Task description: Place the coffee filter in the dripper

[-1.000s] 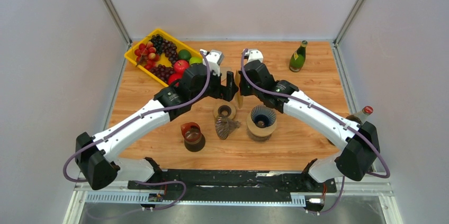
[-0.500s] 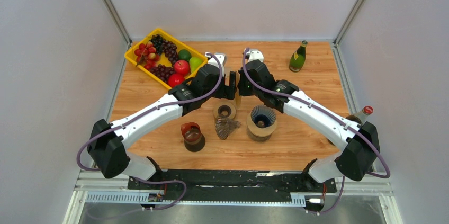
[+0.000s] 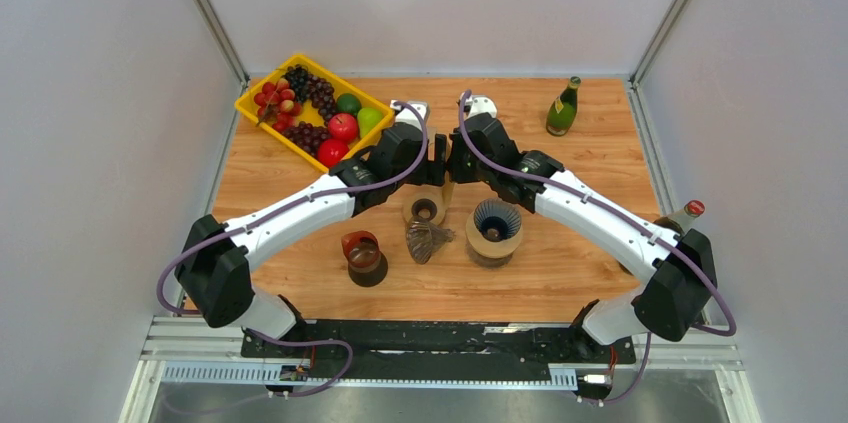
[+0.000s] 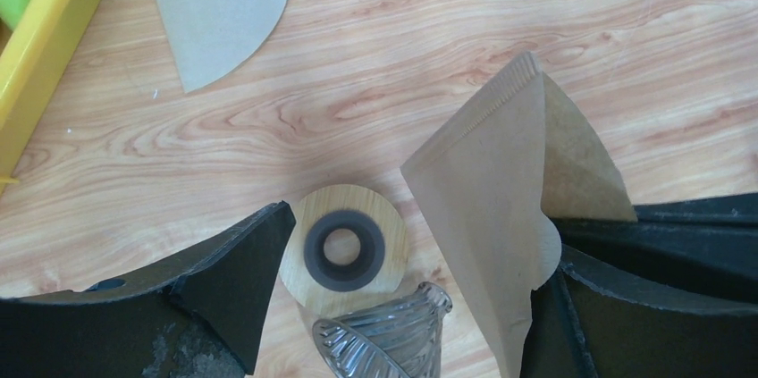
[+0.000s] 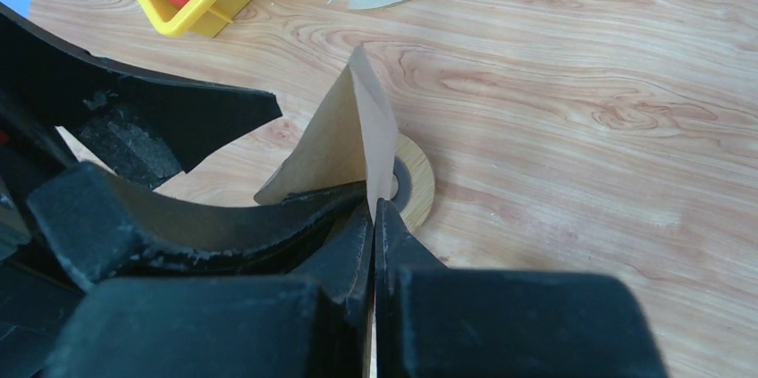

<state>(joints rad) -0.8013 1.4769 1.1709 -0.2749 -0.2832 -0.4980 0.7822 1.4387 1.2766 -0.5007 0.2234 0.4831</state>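
Observation:
A brown paper coffee filter (image 5: 344, 141), folded into a cone, is pinched at its seam by my right gripper (image 5: 374, 208), which is shut on it above the table. In the left wrist view the filter (image 4: 501, 208) hangs partly spread between the wide-open jaws of my left gripper (image 4: 420, 235), close against the right finger. Both grippers meet at mid-table (image 3: 443, 158). The dark ribbed dripper (image 3: 494, 226) stands upright on its wooden base, right of and nearer than the grippers. It holds no filter.
A wooden ring with a dark centre (image 4: 342, 248) lies under the grippers. A ribbed glass cone (image 4: 384, 342) lies on its side by it. A second flat filter (image 4: 219, 12), a yellow fruit tray (image 3: 245, 101), a brown cup (image 3: 362, 253) and a green bottle (image 3: 563, 108) are around.
My left arm has swung right and brought its open gripper down around the filter. My right gripper has held nearly still with the filter.

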